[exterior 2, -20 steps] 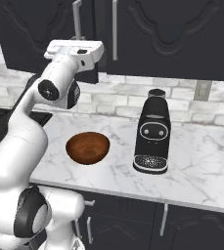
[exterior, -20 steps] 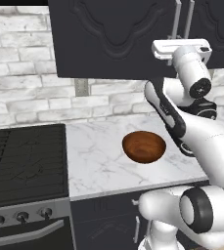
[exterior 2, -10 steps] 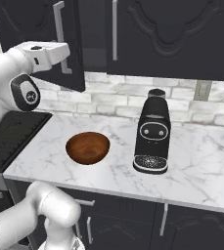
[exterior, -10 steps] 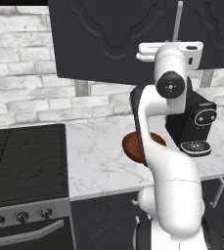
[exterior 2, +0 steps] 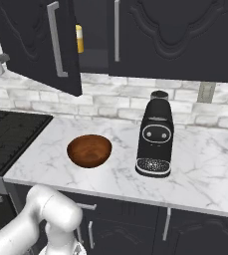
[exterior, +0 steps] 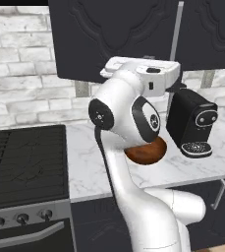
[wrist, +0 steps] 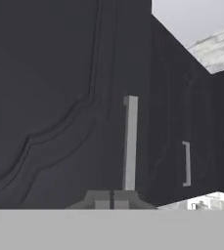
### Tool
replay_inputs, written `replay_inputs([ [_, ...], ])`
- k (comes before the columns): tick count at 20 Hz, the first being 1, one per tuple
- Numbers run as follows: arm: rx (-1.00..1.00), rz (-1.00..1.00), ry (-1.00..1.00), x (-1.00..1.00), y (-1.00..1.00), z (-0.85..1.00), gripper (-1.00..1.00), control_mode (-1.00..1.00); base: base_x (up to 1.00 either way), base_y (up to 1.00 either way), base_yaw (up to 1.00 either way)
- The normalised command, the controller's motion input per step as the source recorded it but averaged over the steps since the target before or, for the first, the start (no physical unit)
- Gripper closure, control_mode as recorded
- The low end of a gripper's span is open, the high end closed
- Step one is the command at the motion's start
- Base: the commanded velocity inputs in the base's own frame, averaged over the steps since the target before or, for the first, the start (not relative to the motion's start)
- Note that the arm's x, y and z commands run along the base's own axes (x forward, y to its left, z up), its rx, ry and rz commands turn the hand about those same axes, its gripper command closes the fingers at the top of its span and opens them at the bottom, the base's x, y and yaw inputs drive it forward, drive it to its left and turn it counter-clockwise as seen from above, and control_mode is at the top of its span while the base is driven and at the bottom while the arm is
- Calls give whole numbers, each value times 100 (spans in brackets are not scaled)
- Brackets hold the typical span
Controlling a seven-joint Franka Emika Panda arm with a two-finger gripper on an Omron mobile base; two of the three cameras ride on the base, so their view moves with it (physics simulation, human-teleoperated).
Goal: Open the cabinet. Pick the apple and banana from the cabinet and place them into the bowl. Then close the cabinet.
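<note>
While your fingers (wrist: 111, 199) sit pressed together, clear of the cabinet handle (wrist: 129, 141) | left door (exterior 2: 38, 42) partly open | risk: slipping off, door stalls.

Black coffee machine (exterior 2: 155, 135) stands upright on the white marble tabletop (exterior 2: 205, 164), well right of center. Black stove (exterior: 23, 162) sits at the tabletop's left end, knobs (exterior: 20, 218) along its front. White brick wall (exterior 2: 110, 102) behind.
</note>
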Motion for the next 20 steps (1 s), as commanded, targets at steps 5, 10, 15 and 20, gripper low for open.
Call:
replay_inputs([
  [5,-1,-25,1,-66,100,0,-100,-100,0,0,0],
  [10,3,-5,0,-13,28,0,-100,-100,0,0,0],
  [15,34,-2,-10,-69,-100,17,-100,-100,0,0,0],
  [20,40,0,-11,-54,-100,3,-100,-100,0,0,0],
])
